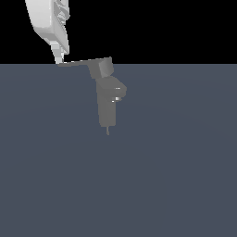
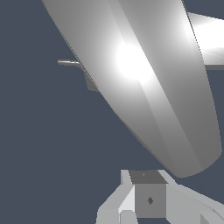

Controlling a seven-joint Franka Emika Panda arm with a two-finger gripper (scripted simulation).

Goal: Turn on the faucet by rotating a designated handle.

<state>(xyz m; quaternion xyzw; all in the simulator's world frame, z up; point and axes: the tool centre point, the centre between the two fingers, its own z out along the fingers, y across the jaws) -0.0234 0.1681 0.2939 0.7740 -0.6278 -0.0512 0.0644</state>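
The grey faucet [image 1: 107, 105] stands upright in the middle of the exterior view, with a short rounded spout stub [image 1: 118, 89] on the exterior view's right. From its blocky cap [image 1: 103, 68] the thin flat handle [image 1: 81, 62] reaches toward the exterior view's left. My white gripper [image 1: 58, 59] comes down from the upper left, and its tip meets the far end of the handle blade. The fingers look pressed together, with nothing between them. In the wrist view a shiny part of my own arm fills most of the picture.
The faucet stands on a flat blue-grey floor [image 1: 176, 166] that stretches all around it. In the wrist view a thin curved grey piece [image 2: 70, 63] pokes out from behind the shiny part of my arm.
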